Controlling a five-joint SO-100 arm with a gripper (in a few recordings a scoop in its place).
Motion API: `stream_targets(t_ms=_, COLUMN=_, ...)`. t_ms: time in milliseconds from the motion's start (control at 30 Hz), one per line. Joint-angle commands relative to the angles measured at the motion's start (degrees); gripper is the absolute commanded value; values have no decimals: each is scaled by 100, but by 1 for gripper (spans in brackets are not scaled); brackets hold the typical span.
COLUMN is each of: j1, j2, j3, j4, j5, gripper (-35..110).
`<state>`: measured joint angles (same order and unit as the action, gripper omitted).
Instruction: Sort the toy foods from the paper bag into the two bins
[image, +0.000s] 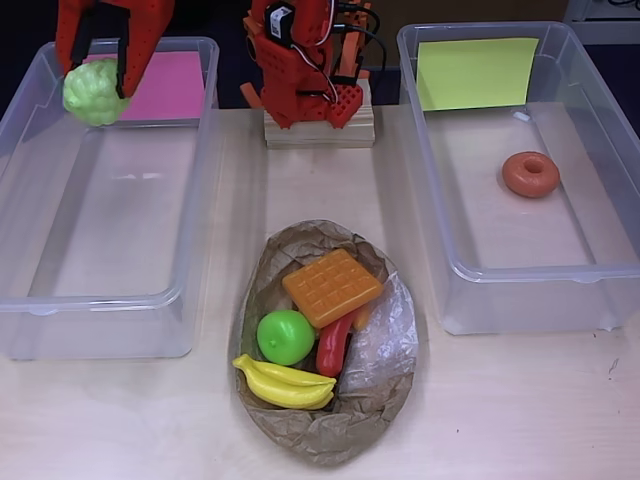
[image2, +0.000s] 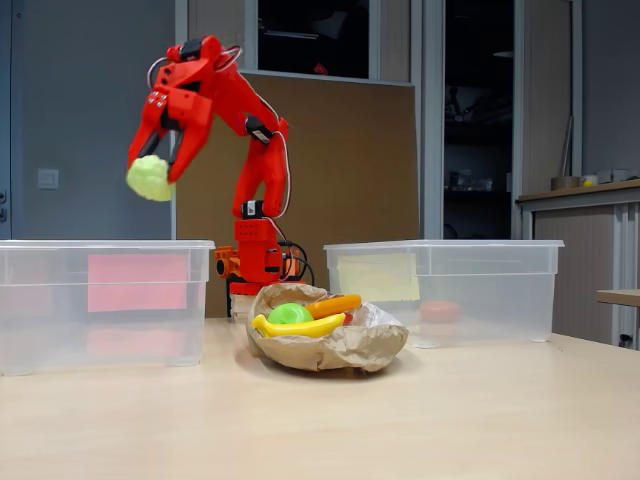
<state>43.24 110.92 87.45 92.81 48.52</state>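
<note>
My red gripper (image: 92, 85) (image2: 152, 172) is opening around the light-green grapes (image: 93, 95) (image2: 150, 178), held high above the far end of the left bin (image: 200, 200) (image2: 100, 300) with the pink label (image: 170, 85) (image2: 137, 282). The crumpled paper bag (image: 320, 430) (image2: 345, 350) lies between the bins, holding an orange waffle (image: 332, 287), a green apple (image: 286, 336) (image2: 290, 314), a yellow banana (image: 285, 383) (image2: 300, 327) and a red chili (image: 334, 346). The right bin (image: 440, 200) (image2: 500, 290) with the yellow-green label (image: 475, 72) (image2: 378, 277) holds a brown donut (image: 530, 174) (image2: 440, 311).
The arm's base (image: 318, 125) (image2: 258, 270) stands on a wooden block at the back between the bins. Bare tabletop (image: 520, 410) lies in front of the bins and around the bag.
</note>
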Motion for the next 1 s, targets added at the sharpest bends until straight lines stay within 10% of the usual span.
stream_targets(t_ms=0, j1=501, j2=211, j3=589, j4=-501, j5=-193, gripper=18)
stream_targets(t_ms=967, j1=475, j2=-1055, j3=1811, j4=-2443, j5=-536, gripper=43)
